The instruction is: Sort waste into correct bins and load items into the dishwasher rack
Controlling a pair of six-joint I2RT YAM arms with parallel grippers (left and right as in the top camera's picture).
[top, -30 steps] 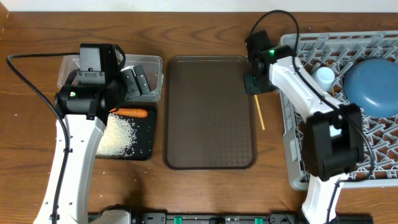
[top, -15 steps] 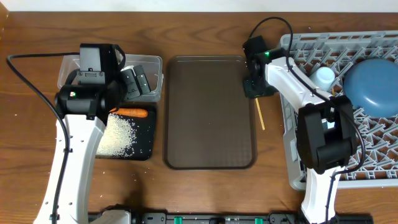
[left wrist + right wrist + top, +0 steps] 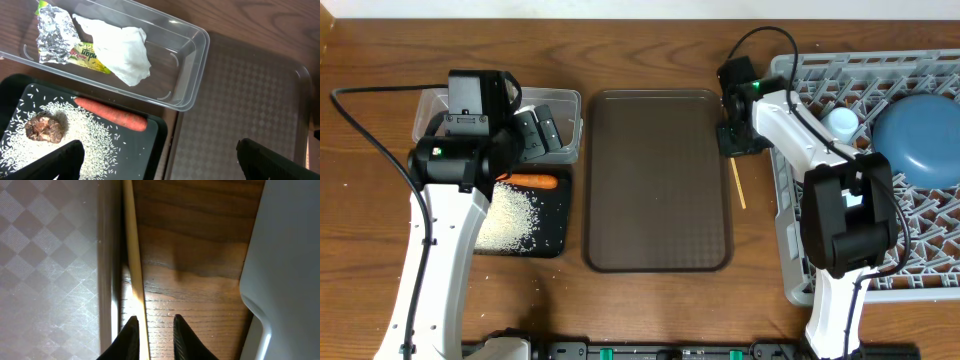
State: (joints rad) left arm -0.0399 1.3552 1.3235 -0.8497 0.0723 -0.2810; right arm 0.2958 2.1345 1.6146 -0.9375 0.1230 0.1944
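Observation:
A thin wooden chopstick (image 3: 737, 185) lies on the table between the brown serving tray (image 3: 658, 180) and the grey dishwasher rack (image 3: 840, 250). My right gripper (image 3: 739, 136) is down at its far end. In the right wrist view the chopstick (image 3: 134, 255) runs between the narrowly parted fingers of that gripper (image 3: 154, 319), against the left one with a gap to the right one. My left gripper (image 3: 165, 165) hangs wide open over the black tray (image 3: 145, 150), which holds rice (image 3: 85, 137), a carrot (image 3: 112, 112) and a brown lump (image 3: 46, 127). The clear tub (image 3: 195, 75) holds tissue (image 3: 122, 50), foil (image 3: 55, 32) and a yellow-green packet (image 3: 90, 52).
In the rack sit a round blue dish (image 3: 920, 140) and a pale cup (image 3: 840, 122). The rack's pale wall (image 3: 290, 255) stands close on the right of the right gripper, and the serving tray's rim (image 3: 102, 255) close on its left. A few stray rice grains lie on the table (image 3: 535, 285).
The right gripper shifted slightly left, then back right, beside the chopstick's far end, and its jaws widened, then narrowed. The left arm has not moved.

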